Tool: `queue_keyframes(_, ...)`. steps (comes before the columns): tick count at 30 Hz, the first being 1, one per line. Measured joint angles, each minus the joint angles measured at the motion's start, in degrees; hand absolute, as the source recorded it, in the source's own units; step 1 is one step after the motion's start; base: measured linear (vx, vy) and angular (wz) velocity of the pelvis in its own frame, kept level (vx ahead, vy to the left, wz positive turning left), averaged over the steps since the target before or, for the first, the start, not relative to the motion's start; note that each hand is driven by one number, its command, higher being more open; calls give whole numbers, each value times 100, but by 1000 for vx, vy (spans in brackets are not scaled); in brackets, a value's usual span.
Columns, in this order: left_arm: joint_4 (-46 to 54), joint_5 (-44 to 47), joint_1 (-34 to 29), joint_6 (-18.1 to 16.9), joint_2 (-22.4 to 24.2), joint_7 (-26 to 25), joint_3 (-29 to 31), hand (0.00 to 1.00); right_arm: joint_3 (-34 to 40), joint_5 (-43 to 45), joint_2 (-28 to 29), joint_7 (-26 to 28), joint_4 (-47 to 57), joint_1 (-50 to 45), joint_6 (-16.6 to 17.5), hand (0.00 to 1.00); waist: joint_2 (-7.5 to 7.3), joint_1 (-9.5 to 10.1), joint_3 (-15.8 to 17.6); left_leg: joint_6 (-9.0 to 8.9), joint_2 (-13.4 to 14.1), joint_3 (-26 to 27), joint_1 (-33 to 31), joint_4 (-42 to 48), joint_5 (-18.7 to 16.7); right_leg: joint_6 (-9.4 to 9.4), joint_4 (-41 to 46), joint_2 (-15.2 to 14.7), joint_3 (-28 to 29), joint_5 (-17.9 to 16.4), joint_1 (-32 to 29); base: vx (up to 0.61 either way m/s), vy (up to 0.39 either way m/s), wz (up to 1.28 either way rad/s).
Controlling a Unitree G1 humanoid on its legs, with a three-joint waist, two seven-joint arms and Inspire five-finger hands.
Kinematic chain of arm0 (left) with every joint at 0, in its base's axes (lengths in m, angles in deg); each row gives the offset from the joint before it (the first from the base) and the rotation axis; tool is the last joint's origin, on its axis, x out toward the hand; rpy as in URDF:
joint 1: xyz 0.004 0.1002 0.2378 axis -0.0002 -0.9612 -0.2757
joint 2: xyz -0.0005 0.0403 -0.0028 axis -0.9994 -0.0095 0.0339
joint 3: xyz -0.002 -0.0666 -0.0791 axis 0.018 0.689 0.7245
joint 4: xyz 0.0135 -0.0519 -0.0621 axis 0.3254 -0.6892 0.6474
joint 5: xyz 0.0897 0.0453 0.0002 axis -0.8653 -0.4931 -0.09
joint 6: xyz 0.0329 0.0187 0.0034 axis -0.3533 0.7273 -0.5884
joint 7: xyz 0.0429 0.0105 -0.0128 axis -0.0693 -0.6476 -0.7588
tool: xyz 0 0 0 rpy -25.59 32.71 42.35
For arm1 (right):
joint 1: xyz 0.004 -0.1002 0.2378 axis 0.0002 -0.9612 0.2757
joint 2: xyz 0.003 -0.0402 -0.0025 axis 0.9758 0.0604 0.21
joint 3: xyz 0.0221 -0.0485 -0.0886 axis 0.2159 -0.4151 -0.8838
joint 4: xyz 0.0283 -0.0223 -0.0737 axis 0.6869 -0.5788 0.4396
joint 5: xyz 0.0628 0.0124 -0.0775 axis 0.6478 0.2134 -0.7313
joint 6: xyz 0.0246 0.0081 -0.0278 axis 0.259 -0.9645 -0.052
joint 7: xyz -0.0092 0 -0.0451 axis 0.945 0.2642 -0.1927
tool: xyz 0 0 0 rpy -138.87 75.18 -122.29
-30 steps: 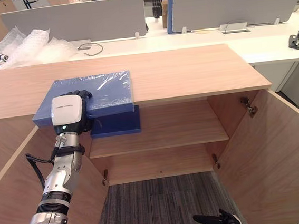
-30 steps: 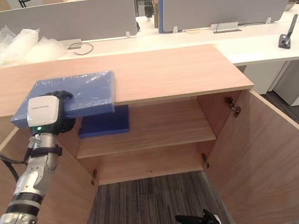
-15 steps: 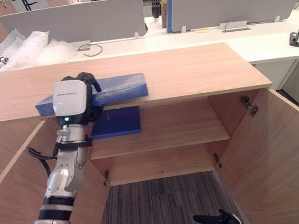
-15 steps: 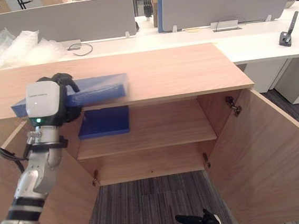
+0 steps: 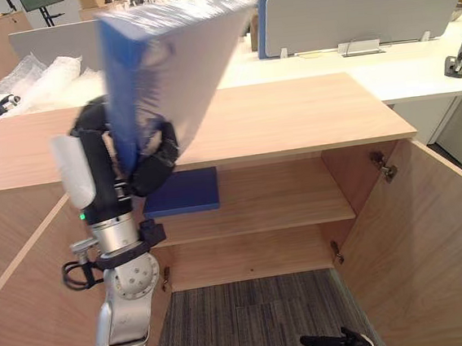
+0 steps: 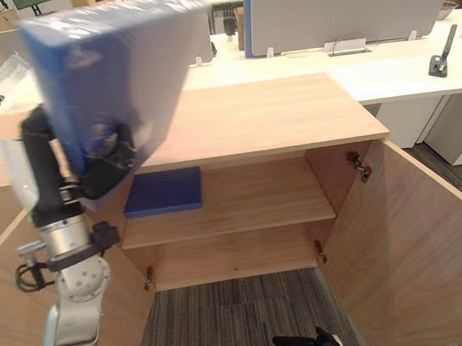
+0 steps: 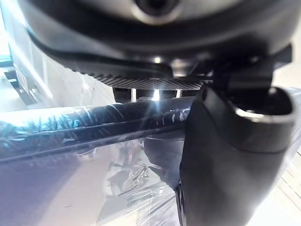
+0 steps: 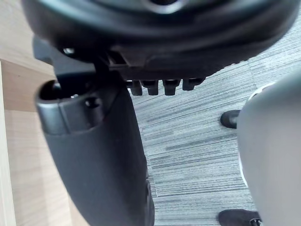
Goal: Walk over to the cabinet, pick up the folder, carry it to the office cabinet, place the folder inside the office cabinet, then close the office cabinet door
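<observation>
Left hand [image 5: 152, 156] grips the lower edge of the blue folder [image 5: 171, 56] — held on end — above and left of the open cabinet's upper shelf [image 5: 258, 195].

Left arm [image 5: 120, 282] stands upright at frame left, left hand [image 5: 154, 157] clamped round the folder [image 5: 171, 56]. Right hand [image 5: 339, 343] hangs at the bottom edge, fingers relaxed.

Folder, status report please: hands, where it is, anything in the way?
Left hand shut on the folder, held tilted above the cabinet top. Right hand open, idle low over the carpet. Doors open; another blue folder on the upper shelf.
</observation>
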Motion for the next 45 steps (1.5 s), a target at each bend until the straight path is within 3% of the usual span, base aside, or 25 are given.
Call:
queue_keyframes(5, 438, 1154, -108, -158, 87, 58, 141, 0, -15, 13, 9, -9, -61, 11, 3, 100, -46, 99, -29, 0, -6, -14, -8, 0, 0, -1, 14, -5, -3, -6, -8, 0, 0, 0)
queue_keyframes(7, 579, 3055, -198, -674, 283, 498, 180, 0, -14, 214, 21, -93, 46, -8, 3, 100, -45, 90, -28, 0, -2, -3, -11, 1, 0, 1, 17, -2, 13, -10, -20, 2, 4, -2)
queue_keyframes(8, 609, 3544, -200, -778, 350, 636, 187, 0, 2, 334, 38, -135, 154, -45, 0, 100, -44, 90, -28, 0, 2, -1, -11, 1, 0, 0, 17, 0, 18, -10, -23, 2, 3, -4)
queue_keyframes(10, 760, 4980, -229, -1018, 614, 960, 265, 0, 190, 760, 209, -383, 994, -240, 5, 100, -30, 42, -25, 1, 20, 36, -12, 2, 2, -2, 43, 14, 52, -11, -59, 1, 1, -9)
queue_keyframes(11, 822, 5239, -255, -1046, 692, 1005, 289, 0, 220, 855, 257, -465, 1306, -301, 4, 100, -24, 29, -27, 1, 25, 65, -14, 2, 2, -2, 55, 16, 76, -11, -85, -3, 9, -17)
queue_keyframes(13, 939, 6118, -363, -1224, 890, 1225, 313, 0, 523, 980, 572, -859, 2862, -531, 29, 100, 4, -34, -34, 2, 27, 126, -38, 2, 2, -4, 90, 10, 140, -10, -167, -2, 16, -14)
queue_keyframes(17, 1012, 6863, -541, -1278, 1053, 1414, 314, 0, 745, 812, 789, -1604, 4995, -626, 171, 100, -2, -83, -34, 3, 19, 146, -49, 3, 0, -2, 109, 0, 160, -8, -200, 1, 4, -1)
queue_keyframes(23, 1013, 7077, -753, -1260, 1330, 1435, 321, 0, 1050, -868, 804, -2626, 8069, -618, 213, 100, 14, -102, -19, -10, 42, 280, 6, 10, -51, -2, 101, 15, 291, -7, -214, 15, 10, -9)
queue_keyframes(26, 1013, 7064, -753, -1235, 1325, 1443, 311, 0, 958, -1377, 801, -2759, 8997, -550, 221, 100, 35, -154, -6, -14, 41, 325, 21, 31, -84, 1, 101, 11, 335, -3, -215, 17, 19, -12)
queue_keyframes(30, 1001, 6737, -747, -1026, 1293, 1559, 289, 0, 765, -1643, 765, -2595, 9645, -59, 521, 100, 32, -231, 1, -12, 49, 458, 112, 31, -122, 6, 113, 12, 446, 2, -209, 9, 19, -15)
queue_keyframes(33, 923, 6327, -717, -903, 1148, 1727, 271, 0, 711, -903, 701, -2155, 9674, 261, 784, 100, 34, -229, 7, -9, 47, 464, 119, 30, -124, 7, 132, 10, 450, 3, -213, -1, 5, -2)
queue_keyframes(37, 620, 5705, -611, -760, 767, 1909, 210, 0, 171, 588, 61, -1462, 9420, 686, 1087, 100, 72, -227, 56, -7, 47, 464, 131, 30, -121, 9, 168, 10, 453, 4, -216, 0, 0, 0)
queue_keyframes(45, 263, 4873, -422, -534, -191, 2270, -378, 0, -1221, 3178, -1578, 114, 8609, 1706, 1090, 100, 34, -205, 80, -1, 47, 462, 129, 17, -117, 33, 207, 9, 452, 24, -225, 0, 0, 0)
